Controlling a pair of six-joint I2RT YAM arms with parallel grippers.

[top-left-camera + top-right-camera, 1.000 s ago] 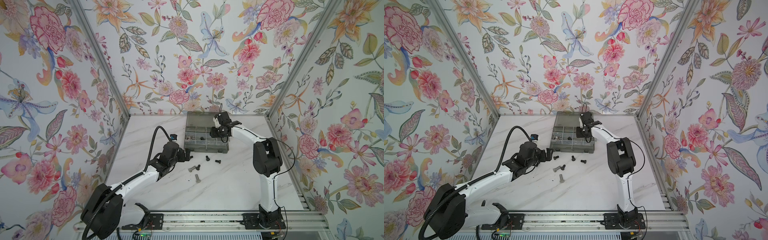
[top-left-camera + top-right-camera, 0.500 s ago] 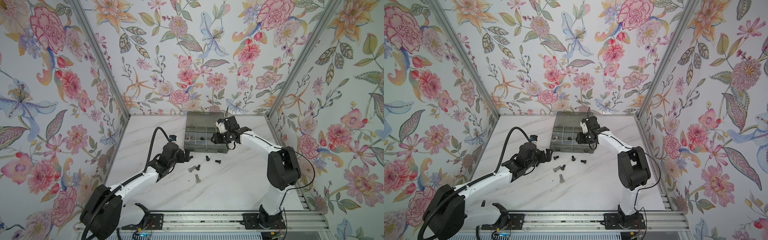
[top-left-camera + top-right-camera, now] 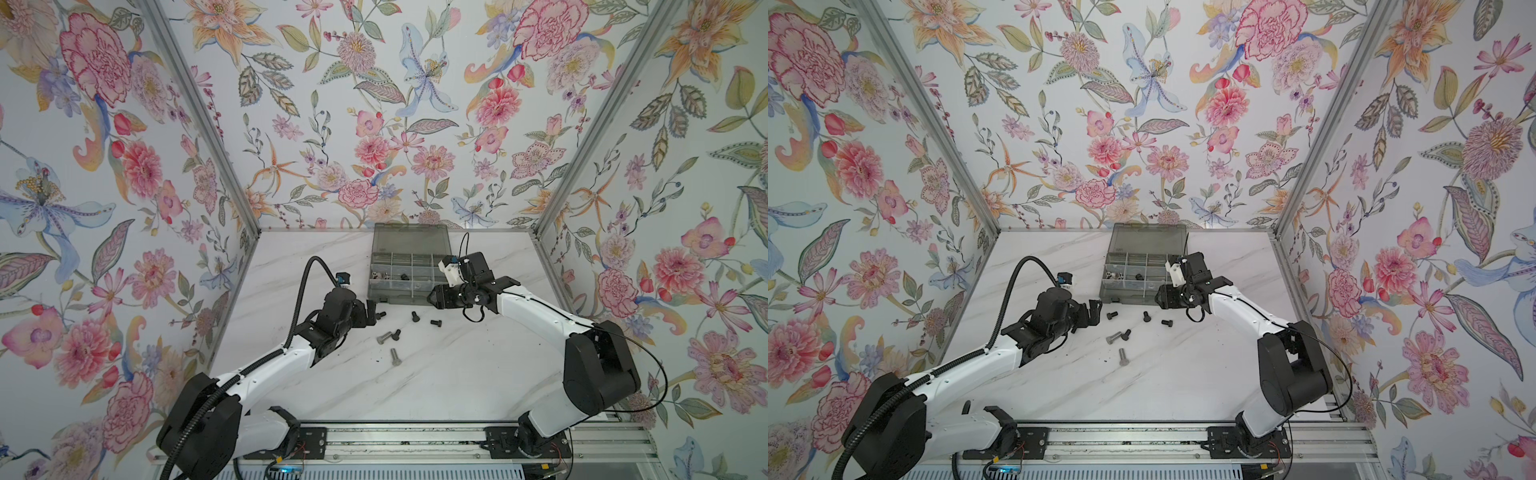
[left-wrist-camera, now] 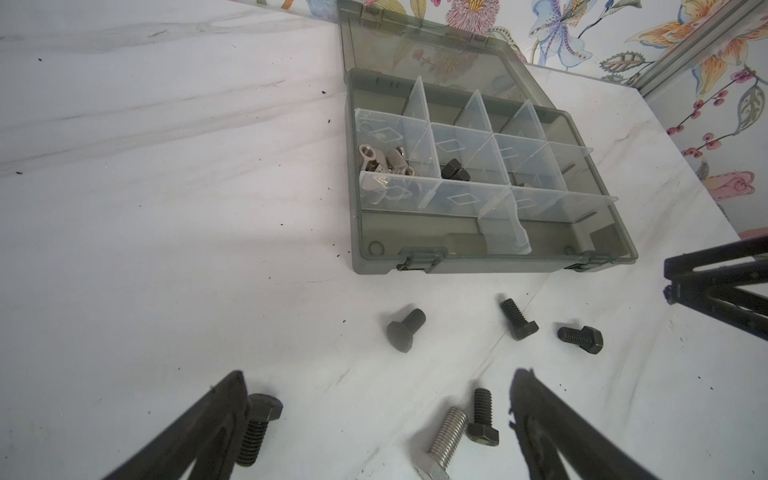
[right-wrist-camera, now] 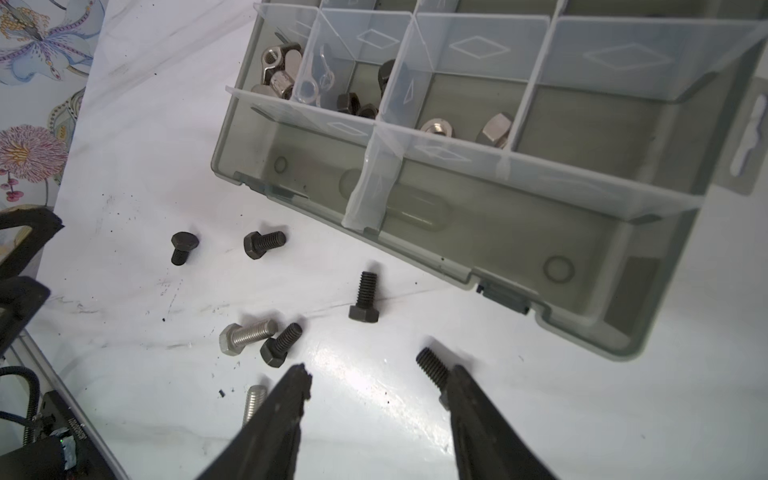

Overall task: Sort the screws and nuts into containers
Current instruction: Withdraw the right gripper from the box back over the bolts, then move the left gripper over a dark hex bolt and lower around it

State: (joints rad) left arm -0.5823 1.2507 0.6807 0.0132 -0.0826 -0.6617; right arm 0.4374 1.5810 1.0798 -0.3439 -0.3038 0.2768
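Observation:
The smoky-grey organizer box (image 3: pixel 409 270) stands open at the back of the table. Its containers (image 5: pixel 478 83) hold silver wing nuts (image 5: pixel 278 70), black nuts (image 5: pixel 353 104) and silver hex nuts (image 5: pixel 494 129). Several black screws (image 3: pixel 414 316) and two silver screws (image 3: pixel 384 338) lie loose in front of the box. My left gripper (image 3: pixel 372 309) is open low over the table, with one black screw (image 4: pixel 259 428) beside a finger. My right gripper (image 3: pixel 434 297) is open and empty just in front of the box. A black screw (image 5: pixel 430 365) shows partly from behind one of its fingers.
The box lid (image 3: pixel 411 237) leans back toward the flowered rear wall. Flowered side walls close in the marble table (image 3: pixel 457 374). A metal rail (image 3: pixel 395 432) runs along the front edge. Dark specks dot the tabletop near the screws.
My right gripper has pulled back from over the box and come down in front of it, its jaws spreading wider. The left arm has drawn back slightly.

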